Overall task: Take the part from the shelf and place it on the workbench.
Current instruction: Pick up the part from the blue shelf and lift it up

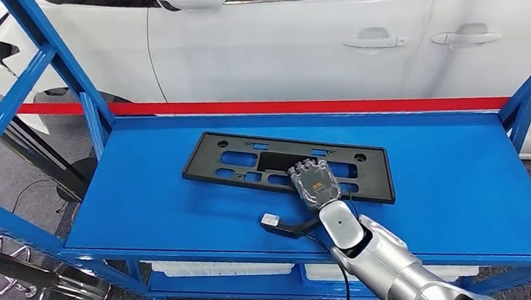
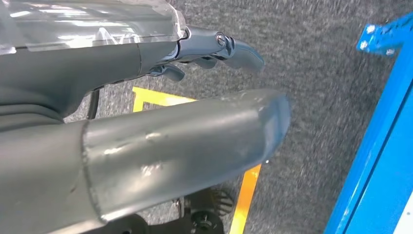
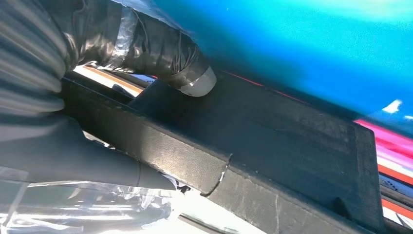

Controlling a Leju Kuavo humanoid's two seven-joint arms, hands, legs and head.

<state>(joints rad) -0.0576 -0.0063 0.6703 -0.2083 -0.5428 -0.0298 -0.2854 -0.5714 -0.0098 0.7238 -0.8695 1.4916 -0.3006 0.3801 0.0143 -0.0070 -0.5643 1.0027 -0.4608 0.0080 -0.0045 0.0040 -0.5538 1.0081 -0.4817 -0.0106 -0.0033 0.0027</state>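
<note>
Right hand (image 1: 315, 183) grips the black part's (image 1: 249, 162) near edge just above the shelf (image 1: 473, 196) — lift level; left hand (image 2: 146, 141) hangs empty, fingers apart.

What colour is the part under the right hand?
Black part, clearest in the head view.

White car (image 1: 296, 37) behind red barrier tape (image 1: 361, 102); grey carpet floor (image 2: 311, 58), yellow floor marking (image 2: 246, 195).

White car (image 1: 288, 37) and red barrier tape (image 1: 244, 106) behind; grey carpet (image 2: 316, 58) with yellow line (image 2: 246, 195).
</note>
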